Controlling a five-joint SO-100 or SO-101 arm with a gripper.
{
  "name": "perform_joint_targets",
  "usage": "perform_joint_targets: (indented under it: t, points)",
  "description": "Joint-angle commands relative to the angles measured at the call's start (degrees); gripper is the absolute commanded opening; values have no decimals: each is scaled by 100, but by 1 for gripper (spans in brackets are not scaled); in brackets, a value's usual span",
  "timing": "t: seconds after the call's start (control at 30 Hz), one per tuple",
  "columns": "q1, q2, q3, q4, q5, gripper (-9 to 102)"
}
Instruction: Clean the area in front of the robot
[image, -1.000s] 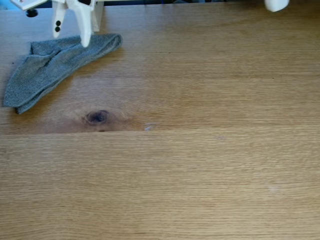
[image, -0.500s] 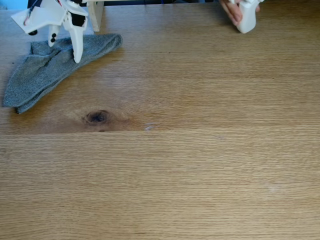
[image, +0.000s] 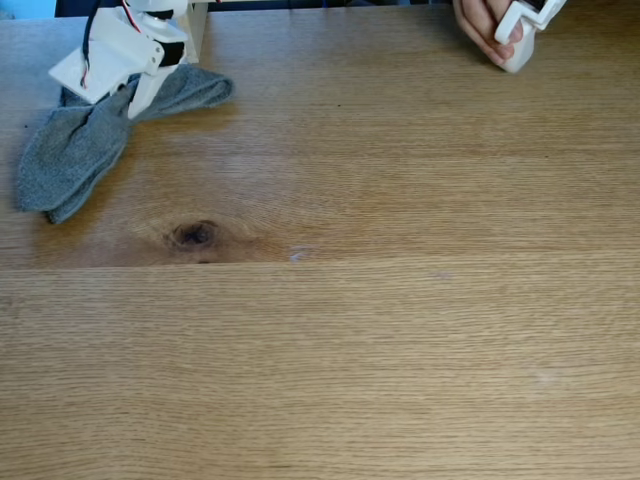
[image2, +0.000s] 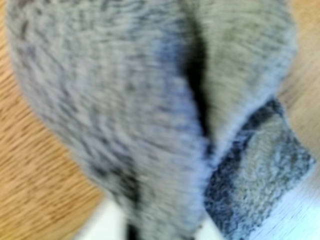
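At the far-left corner of the tabletop (image: 400, 330) the robot (image: 118, 58) bends down onto a gray cloth (image: 75, 150), its claw (image: 138, 104) pressed into the fabric near the cloth's upper end. Whether the fingers are clenched on the cloth or merely resting on it I cannot tell: in the fixed view the white housing hides the tips, and the wrist view is a blur of gray knit (image2: 125, 100) with a strip of oak at its left edge. The cloth lies as a long, folded shape running diagonally — one end by the far edge just right of the claw, the other trailing toward the left edge and nearer the camera. So the bulk of the cloth lies down and left of the claw, while the open oak to be wiped, with its dark knot (image: 195, 234), spreads to the right and toward the near edge. The coming stroke likely turns on that: dragging rightward or nearward would pull the cloth's long tail behind the claw. At the far-right corner a person's hand (image: 482, 25) holds a white jointed handle (image: 525, 30) — well apart from the arm.
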Motion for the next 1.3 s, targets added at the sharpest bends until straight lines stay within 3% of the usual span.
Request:
perform_joint_targets:
  t: [0.0, 0.2, 0.33, 0.63, 0.9, 1.07, 1.27]
  points:
    - [-88, 185, -88, 97, 290, 0]
    - [-396, 896, 0, -132, 589, 0]
    - [-835, 1837, 9, 501, 773, 0]
    - [-2698, 4658, 9, 3155, 1415, 0]
    - [-5326, 6319, 18, 4931, 2004, 0]
    - [-6917, 6196, 18, 4913, 2285, 0]
    - [-8033, 5045, -70, 3357, 2312, 0]
